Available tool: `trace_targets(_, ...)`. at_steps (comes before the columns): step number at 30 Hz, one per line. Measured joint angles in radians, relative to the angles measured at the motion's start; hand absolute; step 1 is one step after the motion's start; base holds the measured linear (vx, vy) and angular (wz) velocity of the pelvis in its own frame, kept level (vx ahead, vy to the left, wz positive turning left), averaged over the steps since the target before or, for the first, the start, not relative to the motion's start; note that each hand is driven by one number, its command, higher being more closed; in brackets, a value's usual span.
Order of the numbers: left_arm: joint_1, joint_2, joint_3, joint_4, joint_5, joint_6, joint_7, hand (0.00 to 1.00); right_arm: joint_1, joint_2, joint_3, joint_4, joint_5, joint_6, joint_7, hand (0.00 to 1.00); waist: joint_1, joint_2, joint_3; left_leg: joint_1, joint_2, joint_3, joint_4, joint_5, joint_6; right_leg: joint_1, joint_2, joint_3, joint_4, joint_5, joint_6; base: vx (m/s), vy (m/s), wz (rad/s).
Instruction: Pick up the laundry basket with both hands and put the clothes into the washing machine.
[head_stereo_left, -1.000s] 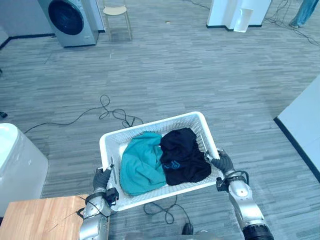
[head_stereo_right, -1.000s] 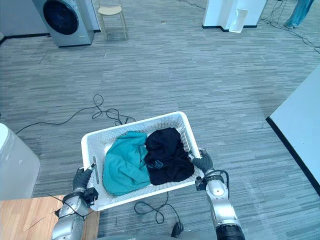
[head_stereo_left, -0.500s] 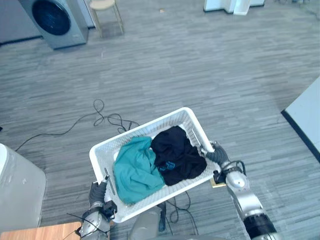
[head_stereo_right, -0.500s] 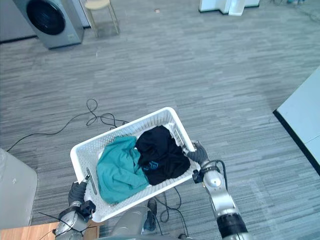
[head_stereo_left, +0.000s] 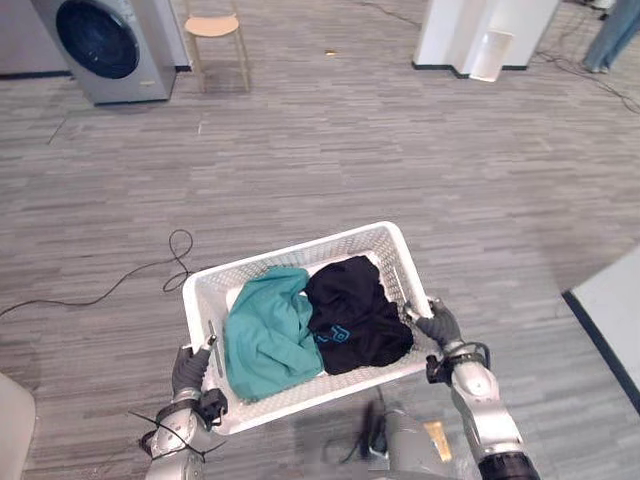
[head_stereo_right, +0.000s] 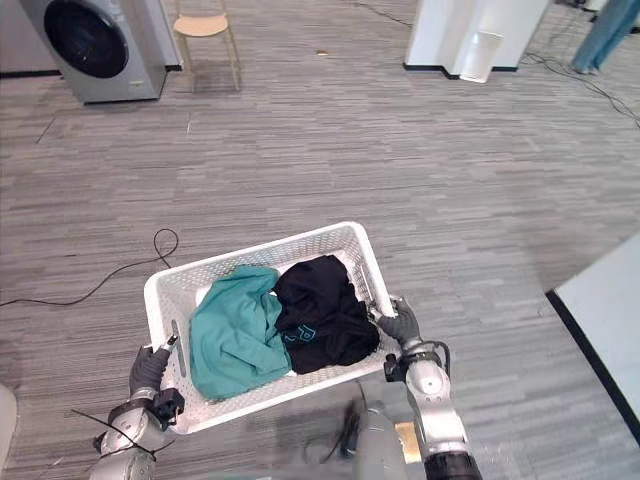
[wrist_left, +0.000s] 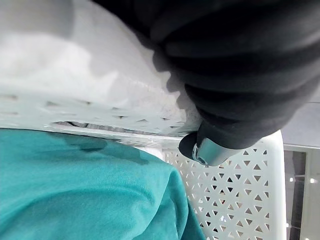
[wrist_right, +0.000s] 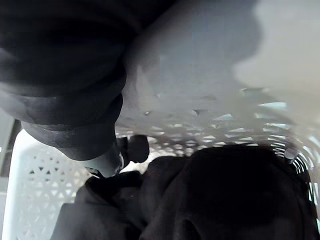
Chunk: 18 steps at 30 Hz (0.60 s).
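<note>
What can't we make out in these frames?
Floor of the laundry basket, and anything lying on it: covered by the teal garment and black garment, both eye views.
Top of the washing machine: cut off by the frame edge, eye views.
The person: cut off above the legs by the upper corner.

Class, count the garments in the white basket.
2: a teal garment on the left side of the basket, a black garment on its right. Others may hide underneath.
</note>
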Motion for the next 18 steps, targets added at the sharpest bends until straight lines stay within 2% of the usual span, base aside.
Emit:
trace_targets(1, 0.004, -0.001, -0.01, 0.003, 0.003, 0.005, -0.001, 1.0, 0.021, -0.003, -0.003, -0.001, 0.0, 0.001, 0.0, 1.0, -0.025, 0.007, -0.007, 0.061, 0.035, -0.043, -0.017, -0.041, -0.014, 0.004, 0.012, -0.003, 0.017, 0.003, -0.025, 0.65, -0.266, 0.93)
trace_targets(2, 0.014, -0.009, -0.013, 0.005, 0.008, 0.01, -0.001, 1.0, 0.039, -0.003, -0.006, -0.001, 0.0, 0.004, 0.0, 1.0, -0.031, 0.011, -0.019, 0.083, 0.065, -0.075, 0.034, -0.054, -0.037, 0.018, 0.037, -0.003, 0.074, 0.038, -0.099, 0.81, -0.344, 0.98)
trace_targets(3, 0.031, -0.041, -0.015, 0.011, 0.022, 0.014, -0.002, 1.0, 0.051, -0.014, -0.018, -0.003, -0.004, 0.005, 0.0, 1.0, -0.038, 0.071, -0.032, -0.018, 0.12, -0.101, 0.305, -0.041, -0.069, 0.037, 0.085, -0.039, 0.136, -0.034, -0.158, 0.59, -0.243, 0.5)
trace_targets(4, 0.033, -0.047, -0.015, 0.01, 0.022, 0.014, -0.002, 1.0, 0.052, -0.02, -0.018, -0.006, -0.004, 0.005, 0.001, 1.0, -0.037, 0.073, -0.036, -0.045, 0.127, -0.105, 0.367, -0.024, -0.095, 0.047, 0.098, -0.045, 0.138, -0.042, -0.17, 0.69, -0.315, 0.14)
trace_targets(5, 0.036, -0.079, -0.007, 0.01, 0.022, 0.014, -0.003, 1.0, 0.053, -0.047, -0.011, -0.032, -0.005, 0.005, 0.002, 1.0, -0.034, 0.117, -0.02, -0.145, 0.153, -0.101, 0.617, 0.12, -0.14, 0.094, 0.148, -0.058, 0.141, -0.073, -0.216, 0.71, -0.288, -0.41)
trace_targets(6, 0.055, -0.1, 0.003, 0.009, 0.021, 0.014, -0.003, 1.0, 0.057, -0.071, 0.006, -0.047, -0.005, 0.005, 0.002, 1.0, -0.016, 0.141, -0.011, -0.219, 0.167, -0.062, 0.789, 0.428, -0.15, 0.153, 0.191, -0.022, 0.128, -0.094, -0.261, 0.71, -0.242, -0.7)
trace_targets(7, 0.067, -0.108, 0.014, 0.008, 0.02, 0.014, -0.004, 1.0, 0.059, -0.072, 0.013, -0.047, -0.005, 0.004, 0.002, 1.0, 0.009, 0.147, -0.01, -0.248, 0.169, -0.048, 0.862, 0.542, -0.144, 0.197, 0.205, 0.0, 0.109, -0.101, -0.276, 0.74, -0.133, -1.02)
trace_targets(8, 0.072, -0.113, 0.004, 0.007, 0.015, 0.013, -0.02, 1.0, 0.062, -0.081, 0.008, -0.046, -0.004, 0.005, 0.002, 1.0, 0.02, 0.153, -0.003, -0.327, 0.181, -0.017, 1.036, 0.48, -0.136, 0.271, 0.219, 0.01, 0.079, -0.091, -0.304, 0.73, -0.077, -0.79)
trace_targets(9, 0.075, -0.106, -0.001, 0.007, 0.005, 0.01, -0.025, 1.0, 0.061, -0.075, 0.008, -0.046, -0.003, 0.005, 0.002, 1.0, 0.032, 0.138, 0.012, -0.413, 0.182, 0.04, 1.149, 0.376, -0.068, 0.368, 0.223, 0.053, 0.036, -0.119, -0.319, 0.74, -0.076, -0.64)
trace_targets(10, 0.075, -0.103, 0.001, 0.006, 0.001, 0.007, -0.028, 1.0, 0.056, -0.075, 0.008, -0.046, -0.003, 0.005, 0.002, 1.0, 0.037, 0.124, 0.02, -0.45, 0.184, 0.07, 1.154, 0.331, -0.035, 0.417, 0.22, 0.08, 0.006, -0.135, -0.318, 0.73, -0.069, -0.58)
trace_targets(11, 0.081, -0.102, 0.009, 0.002, -0.003, 0.006, -0.029, 1.0, 0.044, -0.08, 0.015, -0.052, -0.002, 0.005, 0.001, 1.0, 0.054, 0.109, 0.02, -0.533, 0.181, 0.118, 1.094, 0.254, -0.028, 0.486, 0.21, 0.125, -0.042, -0.167, -0.317, 0.84, 0.014, -0.83)
trace_targets(12, 0.077, -0.106, 0.022, 0.002, -0.01, 0.002, -0.03, 1.0, 0.017, -0.092, 0.028, -0.051, 0.0, 0.005, 0.001, 1.0, 0.07, 0.099, 0.021, -0.607, 0.167, 0.146, 0.911, 0.202, -0.049, 0.528, 0.188, 0.147, -0.069, -0.203, -0.293, 0.82, 0.054, -0.88)
trace_targets(13, 0.077, -0.111, 0.029, 0.002, -0.01, 0.002, -0.032, 1.0, 0.003, -0.1, 0.036, -0.05, 0.0, 0.004, 0.002, 1.0, 0.08, 0.1, 0.021, -0.629, 0.155, 0.148, 0.775, 0.192, -0.06, 0.539, 0.176, 0.148, -0.073, -0.217, -0.28, 0.79, 0.153, -1.02)
trace_targets(14, 0.078, -0.122, 0.034, -0.002, -0.01, 0.0, -0.035, 1.0, -0.018, -0.113, 0.046, -0.047, 0.0, 0.003, 0.002, 1.0, 0.096, 0.102, 0.022, -0.655, 0.144, 0.145, 0.48, 0.203, -0.082, 0.571, 0.156, 0.159, -0.079, -0.252, -0.26, 0.71, 0.213, -0.98)
trace_targets(15, 0.08, -0.13, 0.04, -0.006, -0.01, 0.0, -0.036, 1.0, -0.027, -0.119, 0.051, -0.041, 0.0, 0.002, 0.002, 1.0, 0.118, 0.121, 0.016, -0.657, 0.147, 0.138, 0.209, 0.261, -0.131, 0.617, 0.143, 0.171, -0.091, -0.284, -0.23, 0.74, 0.25, -0.86)
trace_targets(16, 0.088, -0.13, 0.042, -0.012, -0.01, 0.0, -0.035, 1.0, -0.029, -0.122, 0.054, -0.032, 0.001, 0.002, 0.002, 1.0, 0.119, 0.12, 0.015, -0.658, 0.143, 0.142, 0.164, 0.33, -0.12, 0.64, 0.131, 0.179, -0.099, -0.3, -0.218, 0.77, 0.304, -0.61)
trace_targets(17, 0.091, -0.128, 0.057, -0.02, -0.008, 0.0, -0.031, 1.0, -0.036, -0.105, 0.061, 0.005, 0.004, 0.001, 0.001, 1.0, 0.123, 0.084, 0.004, -0.653, 0.096, 0.185, 0.22, 0.404, -0.106, 0.671, 0.081, 0.214, -0.081, -0.321, -0.182, 0.81, 0.335, -0.28)
trace_targets(18, 0.094, -0.145, 0.076, -0.023, -0.003, 0.008, -0.023, 1.0, -0.056, -0.1, 0.067, 0.04, 0.004, 0.001, 0.001, 1.0, 0.113, 0.065, -0.001, -0.664, 0.054, 0.189, 0.313, 0.364, -0.012, 0.655, 0.031, 0.23, 0.033, -0.324, -0.1, 0.82, 0.346, -0.17)
